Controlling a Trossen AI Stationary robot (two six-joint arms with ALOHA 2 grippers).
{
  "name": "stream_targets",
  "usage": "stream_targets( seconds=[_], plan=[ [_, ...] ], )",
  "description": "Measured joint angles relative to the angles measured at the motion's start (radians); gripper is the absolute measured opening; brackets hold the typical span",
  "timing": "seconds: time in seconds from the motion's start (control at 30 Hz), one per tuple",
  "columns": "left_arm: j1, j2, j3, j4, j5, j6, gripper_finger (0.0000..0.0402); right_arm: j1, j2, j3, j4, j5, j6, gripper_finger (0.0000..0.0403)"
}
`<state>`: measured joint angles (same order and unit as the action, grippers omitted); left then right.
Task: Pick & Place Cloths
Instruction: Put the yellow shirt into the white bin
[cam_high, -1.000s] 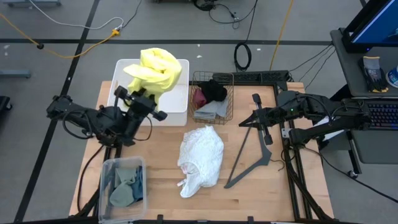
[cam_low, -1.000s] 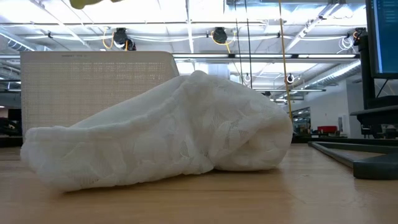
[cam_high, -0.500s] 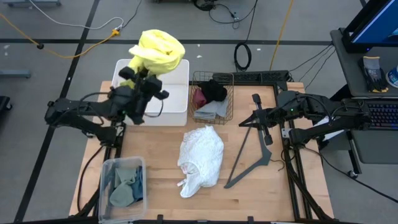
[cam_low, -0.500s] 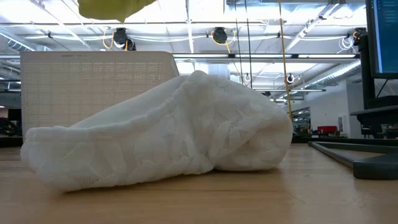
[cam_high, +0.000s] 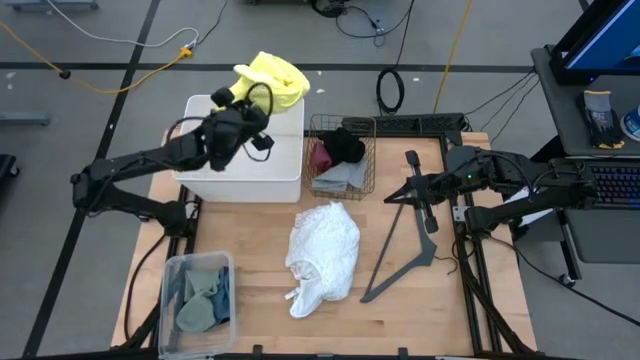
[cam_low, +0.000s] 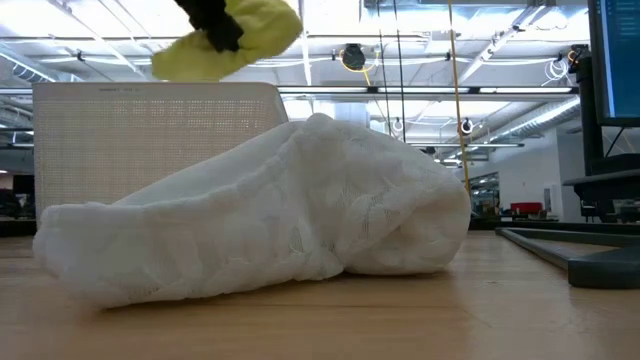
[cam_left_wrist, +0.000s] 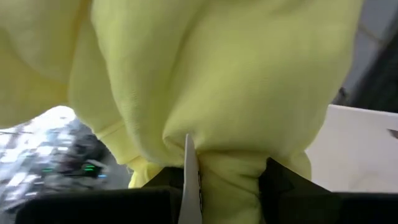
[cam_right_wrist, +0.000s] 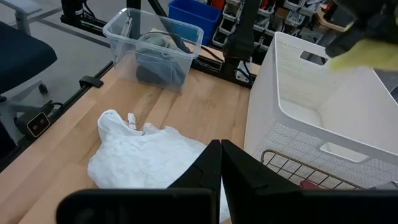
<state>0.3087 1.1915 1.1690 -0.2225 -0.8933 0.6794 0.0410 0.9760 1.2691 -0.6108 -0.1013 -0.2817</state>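
1 yellow cloth (cam_high: 272, 78) hung bunched above the white bin's (cam_high: 280, 170) far corner, pinched in the left gripper (cam_high: 243, 103). Right gripper (cam_high: 412, 190) idle, fingers together, beside the wire basket (cam_high: 341, 122). Risk: trailing folds draping over the bin's rim on release.

One camera is looking straight down from high above the whole table (cam_high: 400, 300). Another is sitting low on the table, very near the white cloth (cam_low: 270, 210), which the high camera and the right wrist camera are seeing too. The left wrist camera is looking right up against the yellow cloth (cam_left_wrist: 217, 81).
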Motion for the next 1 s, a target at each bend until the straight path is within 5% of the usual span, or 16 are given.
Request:
stream_targets(
  seconds=[0.43,0.73,1.0],
  plan=[
    [0.278,0.012,0.039,-0.409,0.506,-0.224,0.0082,0.0,0.0,0.0,0.001,0.182,0.008,0.0004],
    [0.418,0.06,0.047,-0.576,0.805,-0.215,0.0082,-0.001,0.0,0.0,0.019,0.184,0.008,0.0004],
    [0.473,0.187,0.048,-0.682,0.913,-0.162,0.0082,-0.001,0.0,0.0,0.094,0.184,0.008,0.0004]
  ],
)
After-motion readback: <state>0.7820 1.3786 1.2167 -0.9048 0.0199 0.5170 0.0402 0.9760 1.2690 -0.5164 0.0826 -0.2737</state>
